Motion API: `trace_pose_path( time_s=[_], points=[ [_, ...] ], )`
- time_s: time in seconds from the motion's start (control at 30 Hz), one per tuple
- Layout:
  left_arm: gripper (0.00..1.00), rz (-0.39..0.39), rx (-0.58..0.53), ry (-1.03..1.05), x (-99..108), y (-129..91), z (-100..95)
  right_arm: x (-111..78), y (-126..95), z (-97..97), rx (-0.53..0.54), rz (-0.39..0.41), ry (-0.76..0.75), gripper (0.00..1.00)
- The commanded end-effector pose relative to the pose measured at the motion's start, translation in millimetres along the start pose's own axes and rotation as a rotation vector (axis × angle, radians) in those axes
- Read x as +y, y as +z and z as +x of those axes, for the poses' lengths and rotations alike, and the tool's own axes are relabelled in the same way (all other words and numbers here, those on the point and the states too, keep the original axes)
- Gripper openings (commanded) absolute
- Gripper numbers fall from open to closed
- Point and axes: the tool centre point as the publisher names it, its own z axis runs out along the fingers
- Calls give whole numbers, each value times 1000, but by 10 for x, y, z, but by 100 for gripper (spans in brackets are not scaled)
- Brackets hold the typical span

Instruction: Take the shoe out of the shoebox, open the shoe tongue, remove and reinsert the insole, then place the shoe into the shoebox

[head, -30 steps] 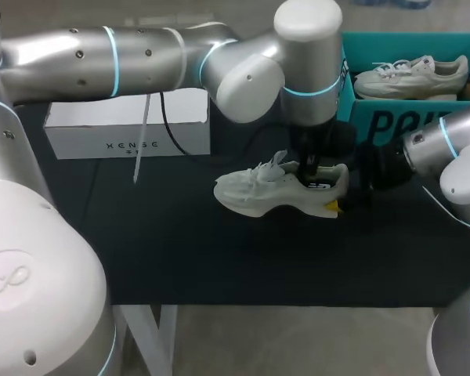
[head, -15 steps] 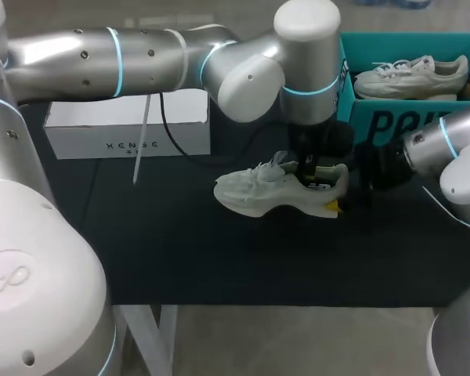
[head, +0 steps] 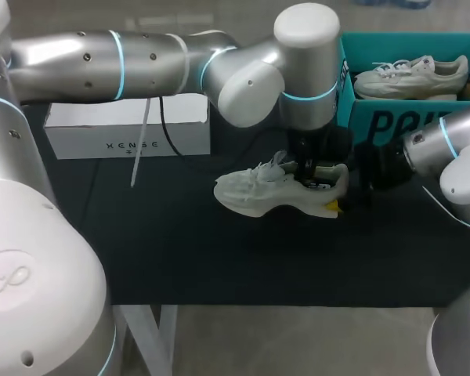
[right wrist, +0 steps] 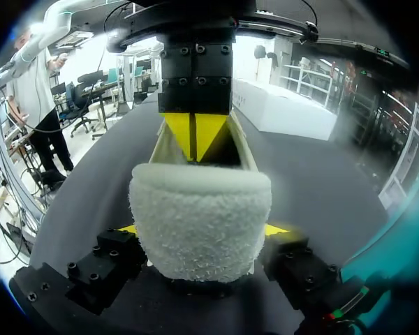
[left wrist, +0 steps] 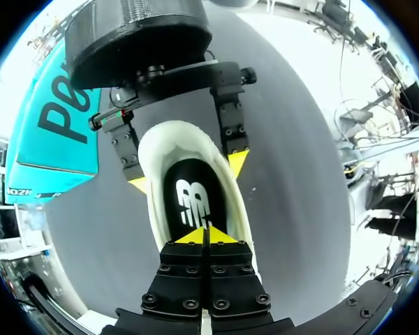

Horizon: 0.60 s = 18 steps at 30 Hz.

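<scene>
- At the middle of the head view, the shoe stands on its sole on the black table, toe to the left and heel to the right.
- Right gripper reaches in from the right edge. Its fingers are spread wide, one yellow tip pressed to each side of the heel, clamping it.
- Left gripper hangs over the shoe's opening, fingers closed tip to tip, just above the black insole lying inside.
- Teal box at upper right holds a second shoe.
</scene>
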Motion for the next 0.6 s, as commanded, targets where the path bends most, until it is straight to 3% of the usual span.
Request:
trace_pose_path(
  time_s=[0.03, 0.6],
  points=[
    [0, 2, 8, -3, 31, 61, 9, -5, 3, -2, -2, 1, -1, 0],
    [0, 8, 140, -72, 183, 176, 310, -5, 3, -2, -2, 1, -1, 0]
  ],
)
